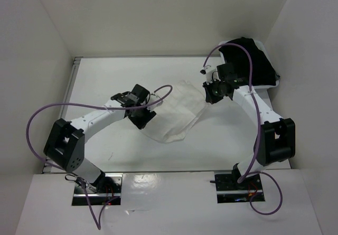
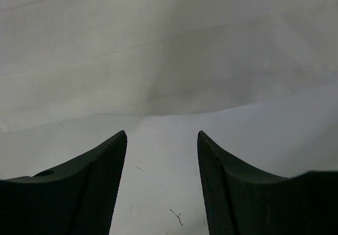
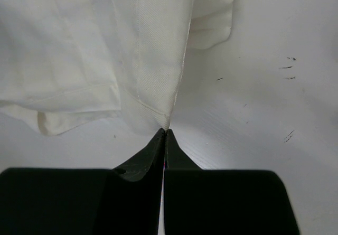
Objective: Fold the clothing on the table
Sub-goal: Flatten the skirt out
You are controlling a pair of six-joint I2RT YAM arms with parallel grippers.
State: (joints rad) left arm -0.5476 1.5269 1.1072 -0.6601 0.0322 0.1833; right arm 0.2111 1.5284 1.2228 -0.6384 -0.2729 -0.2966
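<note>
The clothing (image 1: pixel 179 112), a thin white skirt, lies rumpled on the table (image 1: pixel 127 76) between my two arms. My left gripper (image 1: pixel 141 118) sits at its left edge; in the left wrist view its jaws (image 2: pixel 162 134) stand open over bare table, with the skirt's edge (image 2: pixel 158 87) just beyond the fingertips. At the skirt's right corner my right gripper (image 1: pixel 209 93) is shut on the fabric. The right wrist view shows a pinched point of cloth (image 3: pixel 158 60) rising from the closed fingertips (image 3: pixel 166 131).
A black garment (image 1: pixel 248 60) is heaped in a small white bin at the back right, just behind the right arm. White walls box in the table on three sides. A metal rail (image 1: pixel 73 82) runs along the left edge.
</note>
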